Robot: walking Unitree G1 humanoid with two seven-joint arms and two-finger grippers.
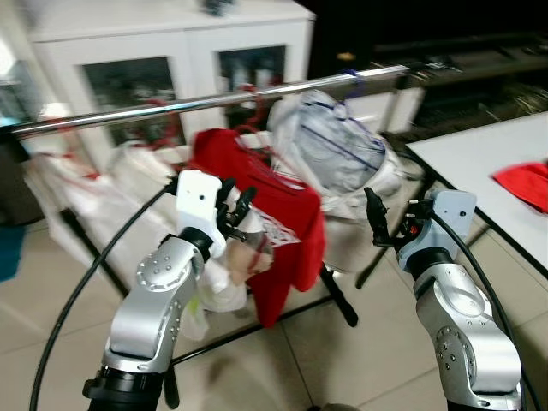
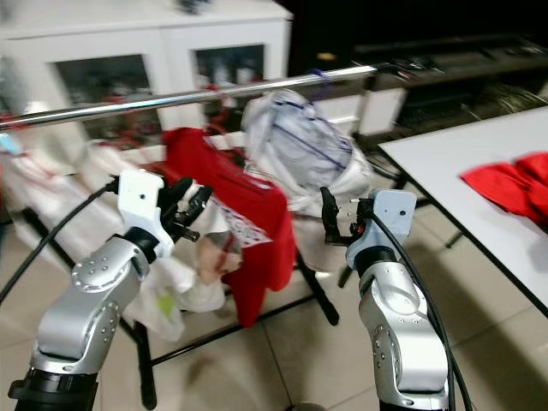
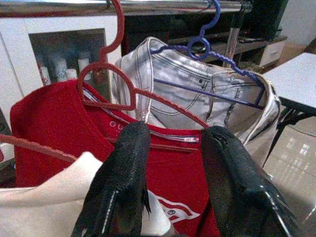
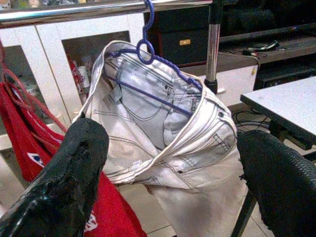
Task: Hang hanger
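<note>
A silver rail [image 1: 214,101] of a clothes rack crosses in front of me. On it hangs a red shirt [image 1: 282,214] on a red hanger [image 3: 118,84], whose hook reaches up to the rail. To its right, pale jeans [image 1: 334,150] hang on a blue hanger [image 4: 148,49]. My left gripper [image 1: 235,210] is raised just in front of the red shirt's upper part, fingers [image 3: 123,168] apart with nothing between them. My right gripper [image 1: 390,224] is held up below and to the right of the jeans, open wide and pointing at them.
White garments [image 1: 68,188] hang on the rail's left part, and a pale cloth [image 1: 248,257] sits under my left gripper. A white cabinet [image 1: 163,43] stands behind. A white table [image 1: 479,154] with a red cloth [image 1: 527,181] is at right. The rack's black foot [image 1: 338,300] rests on the tile floor.
</note>
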